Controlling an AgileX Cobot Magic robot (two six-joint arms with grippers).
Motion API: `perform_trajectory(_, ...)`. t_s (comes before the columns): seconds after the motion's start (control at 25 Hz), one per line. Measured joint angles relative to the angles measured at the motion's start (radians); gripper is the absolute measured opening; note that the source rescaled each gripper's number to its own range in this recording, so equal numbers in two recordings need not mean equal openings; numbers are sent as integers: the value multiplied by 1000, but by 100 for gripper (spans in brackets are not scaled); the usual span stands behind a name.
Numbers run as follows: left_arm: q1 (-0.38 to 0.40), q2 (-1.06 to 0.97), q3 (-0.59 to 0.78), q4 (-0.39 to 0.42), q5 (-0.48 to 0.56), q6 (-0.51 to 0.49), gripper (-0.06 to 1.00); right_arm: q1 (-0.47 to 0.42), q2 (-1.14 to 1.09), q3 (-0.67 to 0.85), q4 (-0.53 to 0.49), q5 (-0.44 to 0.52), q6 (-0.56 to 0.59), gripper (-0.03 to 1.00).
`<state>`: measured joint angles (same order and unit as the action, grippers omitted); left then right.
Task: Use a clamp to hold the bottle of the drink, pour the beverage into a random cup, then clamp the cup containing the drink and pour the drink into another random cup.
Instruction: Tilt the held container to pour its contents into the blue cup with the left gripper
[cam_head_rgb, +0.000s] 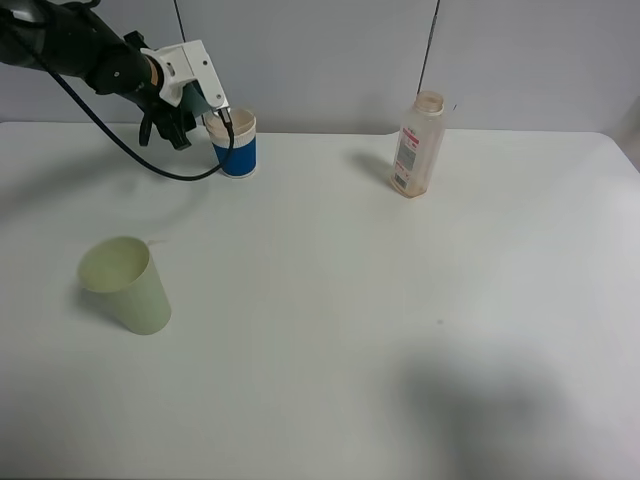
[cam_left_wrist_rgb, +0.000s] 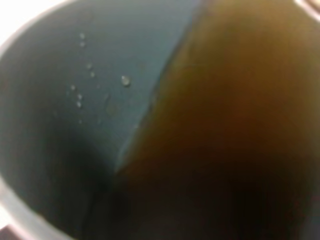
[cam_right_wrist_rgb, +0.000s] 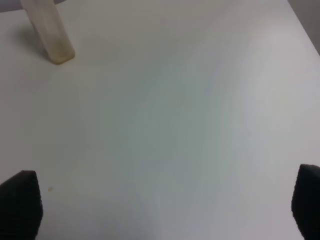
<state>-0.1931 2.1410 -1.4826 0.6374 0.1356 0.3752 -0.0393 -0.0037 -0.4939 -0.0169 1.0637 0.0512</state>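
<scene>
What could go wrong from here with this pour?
1. The teal cup is tipped right at the blue cup rim, so tea may miss and run onto the table.
2. The left gripper hangs close to the blue cup and might knock it over.

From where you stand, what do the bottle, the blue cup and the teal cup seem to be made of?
The bottle: probably clear plastic, slightly glossy; its body looks see-through. The blue cup: likely paper, matte; the white rim band suggests it. The teal cup: seemingly smooth plastic; droplets bead on its inner wall.
</scene>
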Motion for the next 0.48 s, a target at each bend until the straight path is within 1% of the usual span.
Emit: perform_trajectory(0.48, 0, 0, 0, 27, 6, 14, 0, 0, 0, 0, 0, 0, 0, 100)
